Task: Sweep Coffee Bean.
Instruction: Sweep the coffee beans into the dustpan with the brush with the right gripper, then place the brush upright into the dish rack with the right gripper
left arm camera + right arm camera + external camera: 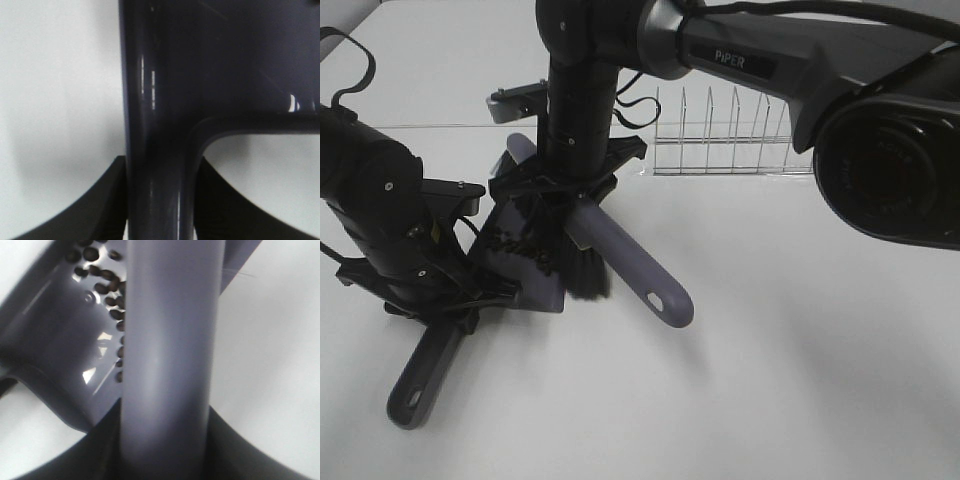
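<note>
The grey dustpan (532, 283) lies on the white table with its handle (420, 380) pointing toward the front left. My left gripper (455, 312) is shut on that handle, which fills the left wrist view (155, 150). My right gripper (570, 195) reaches across from the right and is shut on the grey brush handle (640, 275). The black bristles (585, 272) rest at the pan's right edge. The coffee beans (517, 245) lie inside the pan. In the right wrist view they (105, 290) sit on the pan (60, 345), beside the brush handle (170, 340).
A wire dish rack (730, 140) stands at the back, right of centre. The right arm's large body (880, 150) hangs over the upper right. White table (770, 380) spreads to the front and right.
</note>
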`<state>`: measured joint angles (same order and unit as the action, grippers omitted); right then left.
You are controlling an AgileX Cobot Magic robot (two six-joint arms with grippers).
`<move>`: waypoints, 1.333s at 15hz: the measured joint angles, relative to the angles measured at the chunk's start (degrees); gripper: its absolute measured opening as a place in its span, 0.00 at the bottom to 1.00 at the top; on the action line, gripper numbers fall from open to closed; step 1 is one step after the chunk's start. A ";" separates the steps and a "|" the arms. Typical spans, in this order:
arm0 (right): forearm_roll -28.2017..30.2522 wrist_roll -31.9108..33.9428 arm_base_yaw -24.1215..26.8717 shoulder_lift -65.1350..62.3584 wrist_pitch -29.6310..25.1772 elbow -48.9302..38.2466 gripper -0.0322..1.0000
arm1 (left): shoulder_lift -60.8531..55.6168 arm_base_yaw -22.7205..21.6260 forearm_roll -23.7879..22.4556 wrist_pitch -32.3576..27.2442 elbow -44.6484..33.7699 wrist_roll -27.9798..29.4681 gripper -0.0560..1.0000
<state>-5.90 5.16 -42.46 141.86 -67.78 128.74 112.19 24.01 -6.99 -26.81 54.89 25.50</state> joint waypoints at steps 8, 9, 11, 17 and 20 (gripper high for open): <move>21.26 3.84 0.92 -7.79 -2.35 10.03 0.37 | 0.11 0.00 0.06 0.00 0.11 0.00 0.40; 22.17 3.84 2.81 -9.11 -2.35 9.34 0.37 | 0.11 0.00 0.06 0.00 0.11 0.00 0.40; 21.66 3.95 8.14 -12.38 -2.29 5.10 0.37 | 0.11 0.00 0.06 0.00 0.11 0.00 0.40; 15.64 4.53 22.86 -26.01 -2.41 -18.28 0.37 | -0.23 0.00 0.06 -0.23 0.40 0.00 0.40; 16.04 5.73 24.06 -29.11 -2.35 -26.30 0.37 | -2.41 0.06 -0.11 -0.11 0.40 0.00 0.40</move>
<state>10.14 10.89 -18.39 112.76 -70.13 102.44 109.78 24.06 -7.10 -26.93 55.29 25.50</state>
